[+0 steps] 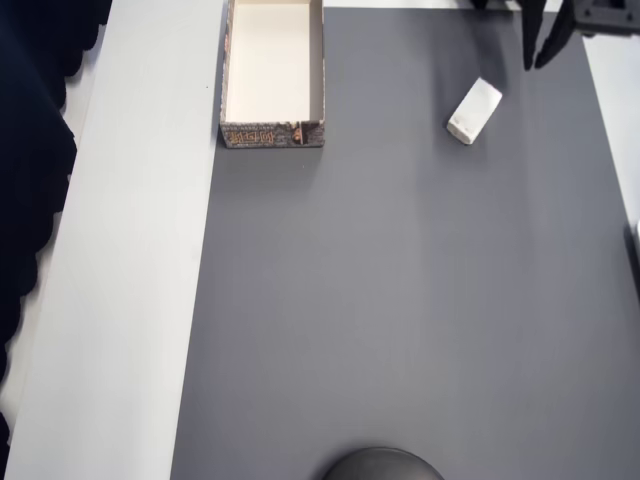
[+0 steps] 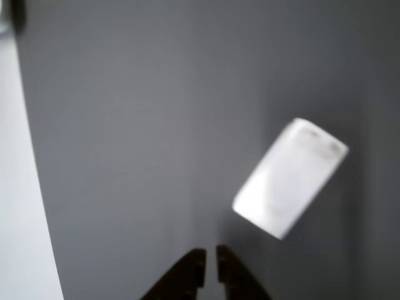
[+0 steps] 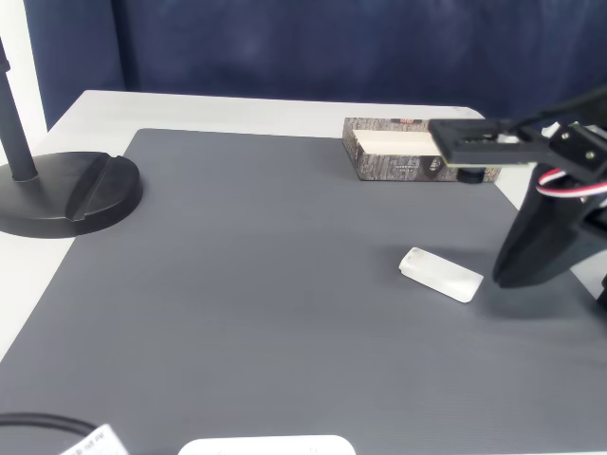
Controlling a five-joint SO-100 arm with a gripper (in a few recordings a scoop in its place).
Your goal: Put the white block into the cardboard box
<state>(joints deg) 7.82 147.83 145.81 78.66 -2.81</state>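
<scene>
The white block [image 1: 474,110] lies at a slant on the grey mat, free of everything; it also shows in the wrist view [image 2: 290,178] and the fixed view [image 3: 441,274]. My black gripper [image 1: 537,62] hovers just right of and beyond the block, shut with nothing between its tips [image 2: 210,269]. In the fixed view the gripper [image 3: 507,275] hangs a short way right of the block, apart from it. The cardboard box [image 1: 272,133] stands at the mat's far left corner in the overhead view, its cream interior bare; in the fixed view the cardboard box [image 3: 398,166] sits behind the arm.
A grey mat [image 1: 400,300] covers most of the table, with a white strip [image 1: 130,250] along its left. A black round stand base [image 3: 66,194] sits at the left in the fixed view and at the overhead bottom edge [image 1: 383,466]. A dark blue curtain hangs behind.
</scene>
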